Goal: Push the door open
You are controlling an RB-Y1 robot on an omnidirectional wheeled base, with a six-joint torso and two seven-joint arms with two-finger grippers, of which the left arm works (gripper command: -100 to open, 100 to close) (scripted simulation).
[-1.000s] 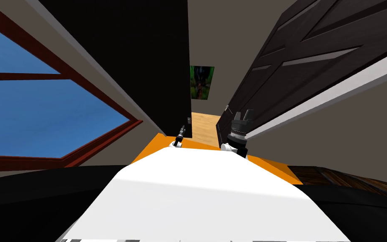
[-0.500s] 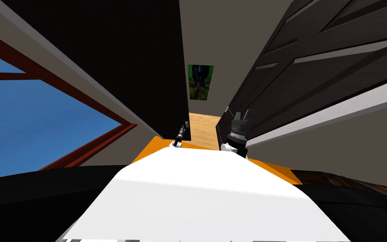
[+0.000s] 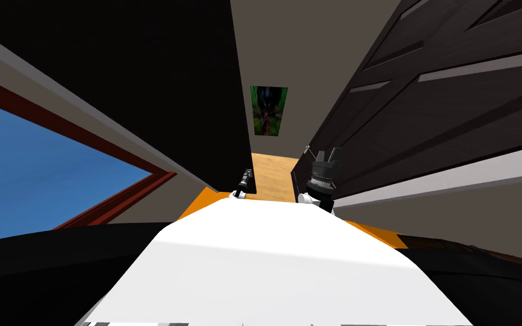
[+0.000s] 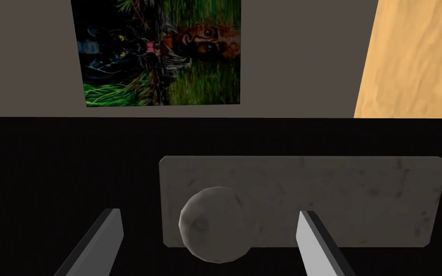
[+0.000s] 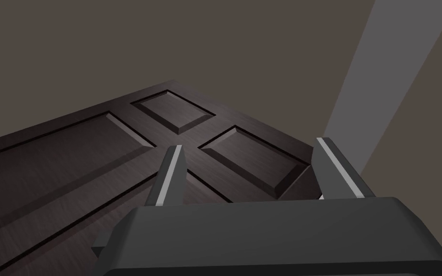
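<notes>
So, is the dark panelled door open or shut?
Open. In the head view the panelled door stands swung aside, and beside it a gap shows wood floor and a picture on the far wall.

Dim, flat light throughout; the blue window (image 3: 39, 187) glows bright, and walls (image 3: 311, 56) splay toward the corners.

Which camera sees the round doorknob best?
The left wrist view: the knob sits large on its grey plate, inside the open left gripper. Head view: too small to tell. Right wrist view: a panelled door.
</notes>
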